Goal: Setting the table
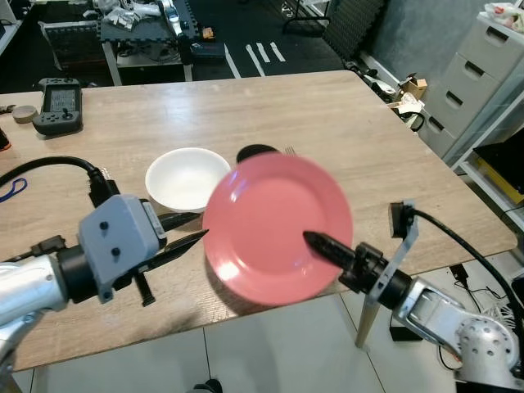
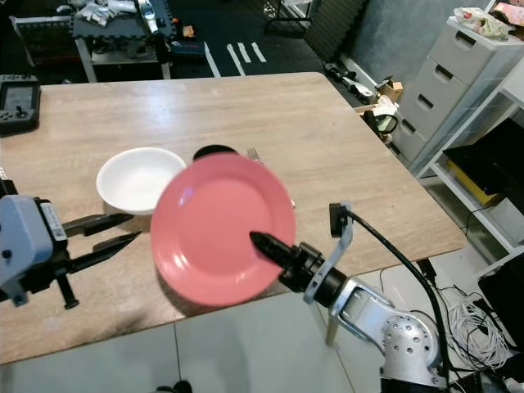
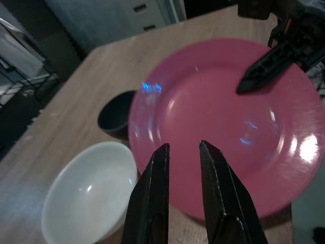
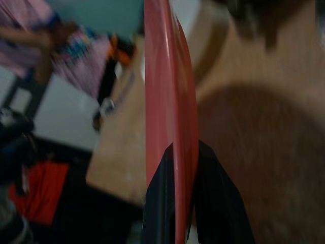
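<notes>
My right gripper (image 1: pixel 316 242) is shut on the rim of a pink plate (image 1: pixel 274 225) and holds it tilted above the table's near edge. In the right wrist view the plate (image 4: pixel 170 91) stands edge-on between the fingers. My left gripper (image 1: pixel 192 230) hovers open just left of the plate with nothing between its fingers (image 3: pixel 152 203). A white bowl (image 1: pixel 184 176) rests on the wooden table (image 1: pixel 344 106) behind the left gripper. Partly hidden behind the plate are a dark cup (image 1: pixel 255 153) and a fork (image 1: pixel 290 151).
A black handheld controller (image 1: pixel 59 105) and a small roll of tape (image 1: pixel 24 113) lie at the table's far left. A grey drawer cabinet (image 1: pixel 479 74) stands to the right. Cables (image 2: pixel 483 327) lie on the floor by the table's right corner.
</notes>
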You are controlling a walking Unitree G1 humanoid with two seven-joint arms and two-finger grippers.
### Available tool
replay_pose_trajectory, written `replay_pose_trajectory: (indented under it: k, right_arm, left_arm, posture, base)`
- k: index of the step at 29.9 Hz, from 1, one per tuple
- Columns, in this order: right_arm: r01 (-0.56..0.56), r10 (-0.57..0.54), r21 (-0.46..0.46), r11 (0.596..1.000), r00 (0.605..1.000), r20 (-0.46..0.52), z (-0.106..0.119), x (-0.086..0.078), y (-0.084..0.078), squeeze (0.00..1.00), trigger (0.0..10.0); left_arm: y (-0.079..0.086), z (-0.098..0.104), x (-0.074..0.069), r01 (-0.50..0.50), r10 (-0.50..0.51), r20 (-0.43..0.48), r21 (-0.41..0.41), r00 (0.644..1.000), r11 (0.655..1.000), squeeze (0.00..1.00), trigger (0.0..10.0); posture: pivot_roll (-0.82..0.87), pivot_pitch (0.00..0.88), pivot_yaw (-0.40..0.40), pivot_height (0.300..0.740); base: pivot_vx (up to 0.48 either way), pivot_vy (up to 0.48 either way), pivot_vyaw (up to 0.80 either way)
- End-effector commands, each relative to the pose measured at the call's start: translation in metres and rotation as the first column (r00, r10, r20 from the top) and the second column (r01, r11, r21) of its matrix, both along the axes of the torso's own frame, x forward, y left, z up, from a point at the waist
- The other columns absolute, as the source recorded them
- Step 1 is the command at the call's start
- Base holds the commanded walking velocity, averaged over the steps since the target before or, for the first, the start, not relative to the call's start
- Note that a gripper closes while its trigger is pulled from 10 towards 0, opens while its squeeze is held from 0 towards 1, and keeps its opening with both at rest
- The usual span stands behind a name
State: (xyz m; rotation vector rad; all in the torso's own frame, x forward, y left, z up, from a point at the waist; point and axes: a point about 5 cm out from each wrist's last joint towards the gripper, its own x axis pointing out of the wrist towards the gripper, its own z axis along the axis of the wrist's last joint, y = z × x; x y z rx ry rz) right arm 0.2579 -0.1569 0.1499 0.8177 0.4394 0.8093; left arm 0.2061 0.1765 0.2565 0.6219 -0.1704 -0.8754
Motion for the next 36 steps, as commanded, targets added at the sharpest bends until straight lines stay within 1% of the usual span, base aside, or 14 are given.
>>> replay_pose_trajectory:
  k: [1, 2, 4, 6, 7, 9, 14, 22, 23, 24, 32, 33, 34, 36]
  right_arm:
    - [-0.041, 0.039, -0.033, 0.999, 0.997, -0.064, -0.01, -0.004, 0.002, 0.0, 10.0]
    - [-0.053, 0.05, -0.038, 0.998, 0.996, -0.079, -0.012, -0.004, 0.002, 0.0, 10.0]
    - [-0.084, 0.067, -0.11, 0.99, 0.986, -0.151, -0.025, -0.003, 0.006, 0.0, 10.0]
    - [-0.093, 0.066, -0.148, 0.985, 0.982, -0.176, -0.03, -0.003, 0.008, 0.0, 10.0]
    - [-0.092, 0.048, -0.189, 0.978, 0.973, -0.224, -0.038, -0.001, 0.009, 0.0, 10.0]
    - [-0.09, 0.03, -0.226, 0.97, 0.966, -0.257, -0.046, 0.002, 0.012, 0.0, 10.0]
    - [-0.038, -0.01, -0.197, 0.98, 0.972, -0.236, -0.039, 0.015, 0.024, 0.0, 10.0]
    - [-0.001, -0.043, -0.19, 0.982, 0.973, -0.228, -0.039, 0.023, 0.033, 0.02, 10.0]
    - [-0.001, -0.044, -0.194, 0.981, 0.973, -0.228, -0.04, 0.023, 0.033, 0.41, 10.0]
    - [0.005, -0.05, -0.194, 0.981, 0.972, -0.229, -0.041, 0.024, 0.034, 1.0, 10.0]
    - [0.026, -0.063, -0.165, 0.986, 0.973, -0.22, -0.037, 0.028, 0.036, 1.0, 10.0]
    - [0.03, -0.062, -0.15, 0.988, 0.975, -0.211, -0.035, 0.03, 0.035, 0.55, 10.0]
    - [0.03, -0.055, -0.127, 0.991, 0.979, -0.197, -0.031, 0.031, 0.034, 0.0, 10.0]
    - [0.025, -0.036, -0.07, 0.997, 0.986, -0.16, -0.021, 0.032, 0.029, 0.0, 10.0]
  left_arm:
    - [-0.004, -0.002, -0.005, 0.033, -0.033, -0.019, 0.012, 0.999, 0.999, 0.0, 10.0]
    - [-0.004, -0.002, -0.005, 0.038, -0.038, -0.024, 0.016, 0.999, 0.999, 0.0, 10.0]
    - [-0.005, -0.002, -0.007, 0.051, -0.051, -0.026, 0.03, 0.998, 0.998, 0.0, 10.0]
    - [-0.006, -0.002, -0.007, 0.056, -0.055, -0.029, 0.033, 0.998, 0.998, 0.0, 10.0]
    - [-0.006, -0.001, -0.006, 0.053, -0.052, -0.029, 0.025, 0.998, 0.998, 0.0, 10.0]
    - [-0.006, 0.001, -0.005, 0.045, -0.045, -0.025, 0.012, 0.999, 0.999, 0.0, 10.0]
    - [-0.009, -0.001, -0.004, 0.04, -0.04, -0.027, -0.003, 0.999, 0.999, 0.0, 10.0]
    - [-0.013, -0.002, -0.003, 0.037, -0.038, -0.024, -0.03, 0.999, 0.999, 0.0, 10.0]
    - [-0.013, -0.003, -0.003, 0.036, -0.036, -0.024, -0.031, 0.999, 0.999, 0.0, 10.0]
    - [-0.014, -0.003, -0.003, 0.034, -0.035, -0.024, -0.033, 0.999, 0.999, 0.0, 10.0]
    - [-0.016, -0.006, -0.003, 0.031, -0.032, -0.026, -0.035, 0.999, 0.999, 0.0, 10.0]
    - [-0.016, -0.007, -0.003, 0.031, -0.032, -0.027, -0.035, 0.999, 0.999, 0.0, 10.0]
    - [-0.016, -0.007, -0.003, 0.03, -0.031, -0.028, -0.036, 0.999, 0.999, 0.0, 10.0]
    - [-0.017, -0.008, -0.003, 0.03, -0.031, -0.028, -0.038, 0.999, 0.999, 0.0, 10.0]
  posture:
    - [0.06, 0.084, -0.029, 0.74]
    - [0.06, 0.086, -0.032, 0.74]
    - [0.06, 0.09, -0.039, 0.74]
    - [0.07, 0.09, -0.043, 0.74]
    - [0.08, 0.09, -0.045, 0.74]
    - [0.08, 0.088, -0.048, 0.74]
    - [0.08, 0.089, -0.047, 0.74]
    - [0.09, 0.085, -0.042, 0.74]
    - [0.09, 0.085, -0.042, 0.74]
    - [0.09, 0.085, -0.042, 0.74]
    - [0.09, 0.084, -0.044, 0.74]
    - [0.09, 0.084, -0.044, 0.74]
    - [0.09, 0.084, -0.043, 0.74]
    - [0.09, 0.085, -0.043, 0.74]
  base:
    - [0.0, 0.0, 0.0]
    - [0.0, 0.0, 0.0]
    - [0.0, 0.0, 0.0]
    - [0.0, 0.0, 0.0]
    - [0.0, 0.0, 0.0]
    - [0.0, 0.0, 0.0]
    - [0.0, 0.0, 0.0]
    - [0.0, 0.0, 0.0]
    - [0.0, 0.0, 0.0]
    - [0.0, 0.0, 0.0]
    - [0.0, 0.0, 0.0]
    - [0.0, 0.0, 0.0]
    - [0.0, 0.0, 0.0]
    - [0.0, 0.0, 0.0]
